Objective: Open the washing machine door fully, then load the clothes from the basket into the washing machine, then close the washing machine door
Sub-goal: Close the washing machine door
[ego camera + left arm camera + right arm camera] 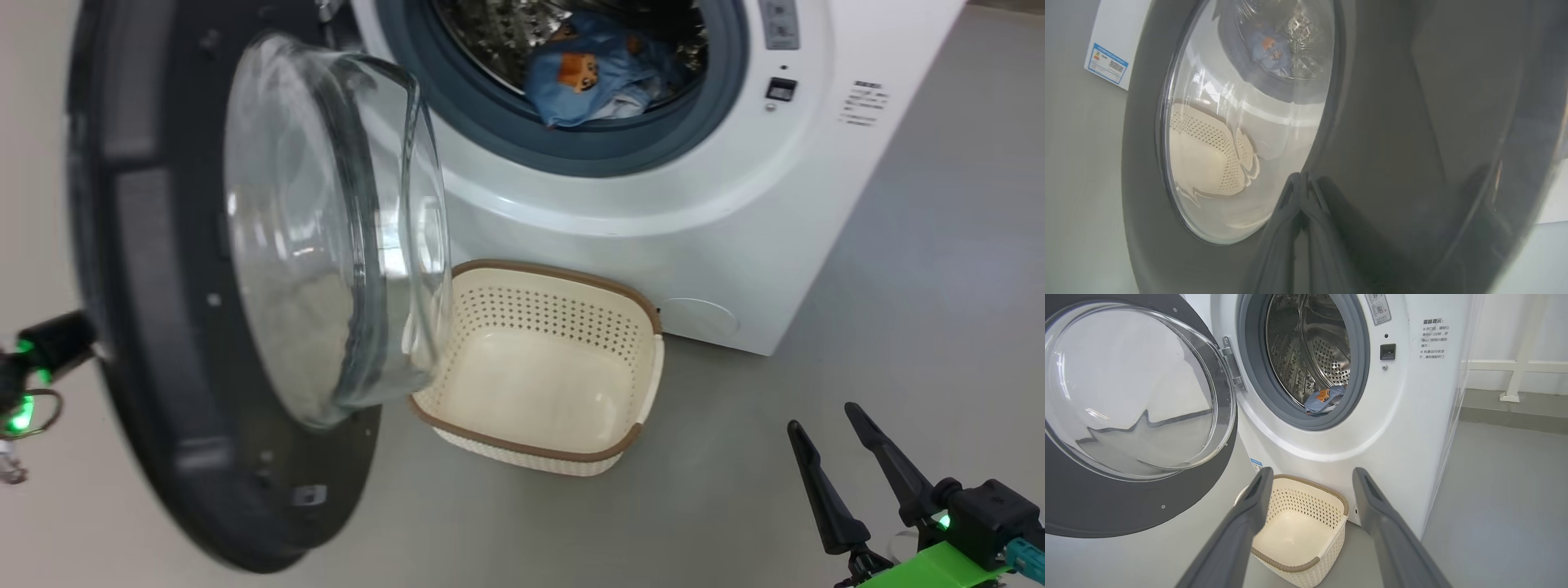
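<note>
Grey floor [898, 245] all round. Left gripper [1300, 179] clenched, its 2 fingers pressed together, tips against the glossy outer face of the door [155, 343], just beside the glass window [326, 229]. Door stands open, hinged at the left of the washer [653, 229]. Basket [563, 273] on floor under the glass bowl, close against washer front. Clothes [588, 82] lie in the drum [1310, 355], low at the front by the grey-blue gasket [571, 155]; 1 orange bear print shows. Right gripper [820, 418] released, fingers spread, holding nothing, over floor right of basket, apart from it.
</note>
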`<state>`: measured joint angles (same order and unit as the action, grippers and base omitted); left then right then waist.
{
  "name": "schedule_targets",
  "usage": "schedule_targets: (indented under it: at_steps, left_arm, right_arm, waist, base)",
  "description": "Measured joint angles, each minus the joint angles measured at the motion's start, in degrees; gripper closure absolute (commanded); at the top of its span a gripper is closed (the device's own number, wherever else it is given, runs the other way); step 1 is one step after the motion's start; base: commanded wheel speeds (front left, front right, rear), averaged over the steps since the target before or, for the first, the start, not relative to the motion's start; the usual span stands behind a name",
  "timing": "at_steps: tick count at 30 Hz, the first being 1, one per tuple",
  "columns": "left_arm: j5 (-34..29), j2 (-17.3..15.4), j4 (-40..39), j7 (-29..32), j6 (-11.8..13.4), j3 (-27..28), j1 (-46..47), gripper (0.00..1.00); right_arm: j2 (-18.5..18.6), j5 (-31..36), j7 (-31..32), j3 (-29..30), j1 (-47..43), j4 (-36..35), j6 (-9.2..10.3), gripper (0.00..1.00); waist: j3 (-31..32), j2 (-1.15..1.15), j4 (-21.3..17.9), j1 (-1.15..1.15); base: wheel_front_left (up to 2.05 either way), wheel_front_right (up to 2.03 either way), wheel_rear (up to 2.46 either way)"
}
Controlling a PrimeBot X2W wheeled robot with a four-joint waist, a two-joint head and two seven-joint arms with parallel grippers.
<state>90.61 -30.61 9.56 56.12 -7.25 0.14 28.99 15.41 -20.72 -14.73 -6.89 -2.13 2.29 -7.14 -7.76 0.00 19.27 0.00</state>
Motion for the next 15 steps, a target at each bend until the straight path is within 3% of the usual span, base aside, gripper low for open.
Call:
schedule_targets:
  at_steps: [11,15]
  left_arm:
    - [-0.8,4.8,-5.9,0.2,0.0,-5.0,0.9,1.00]
    - [-3.0,8.3,-6.4,-1.7,0.0,-7.9,2.9,1.00]
  right_arm:
    - [-1.1,0.1,0.0,0.0,0.0,0.0,0.00,0.00]
    - [-1.6,0.1,0.0,0.3,0.0,0.1,0.00,0.00]
  waist:
    - [0.3,0.00,-5.7,0.00]
    - [0.3,0.00,-8.8,0.00]
  base:
    - [0.00,0.00,0.00]
    - [0.00,0.00,0.00]
